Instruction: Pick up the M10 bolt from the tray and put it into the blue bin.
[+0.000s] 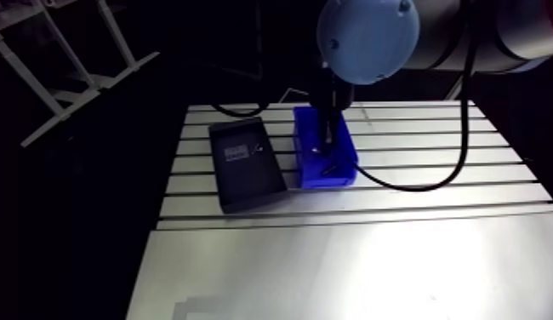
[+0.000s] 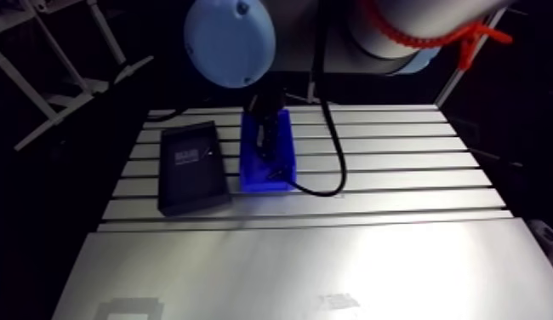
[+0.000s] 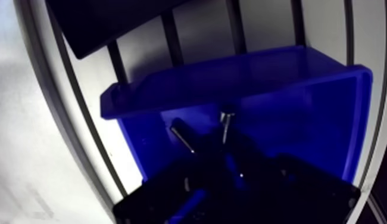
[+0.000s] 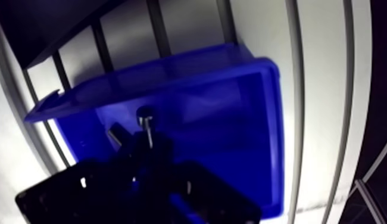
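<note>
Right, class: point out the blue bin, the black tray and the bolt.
blue bin (image 1: 312,177), arm view, front wall.
black tray (image 1: 250,185), arm view, bare floor.
bolt (image 4: 145,112), wrist view, head.

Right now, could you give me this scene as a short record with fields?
table: slotted aluminium table, bearing both containers
bin: blue plastic bin, open top
tray: black rectangular tray, beside the bin
gripper: dark gripper, low over the bin's opening
bolt: small metal bolt, over the bin's floor, just ahead of the gripper; grip unclear

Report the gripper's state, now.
Gripper: cannot be told, open or shut. It hangs over the blue bin, with a bolt close ahead.
</note>
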`<act>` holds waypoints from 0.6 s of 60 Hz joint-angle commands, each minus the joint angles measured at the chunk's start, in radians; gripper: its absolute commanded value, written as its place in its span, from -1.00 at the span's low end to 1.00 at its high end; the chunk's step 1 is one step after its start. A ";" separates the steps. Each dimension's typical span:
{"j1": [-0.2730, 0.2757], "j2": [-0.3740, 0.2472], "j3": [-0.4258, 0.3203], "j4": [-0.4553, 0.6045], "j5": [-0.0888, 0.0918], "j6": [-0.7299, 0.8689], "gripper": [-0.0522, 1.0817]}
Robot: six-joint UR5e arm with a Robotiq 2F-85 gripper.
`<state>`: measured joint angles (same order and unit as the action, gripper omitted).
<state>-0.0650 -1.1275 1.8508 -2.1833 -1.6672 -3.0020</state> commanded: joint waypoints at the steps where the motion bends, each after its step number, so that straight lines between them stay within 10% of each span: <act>1: 0.001 0.001 0.001 -0.002 -0.002 0.015 -0.60; 9: 0.008 -0.001 0.000 -0.008 0.001 0.016 -0.89; 36: 0.013 -0.101 -0.015 0.017 -0.002 0.041 -0.90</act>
<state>-0.0532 -1.1711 1.8463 -2.1863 -1.6677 -2.9806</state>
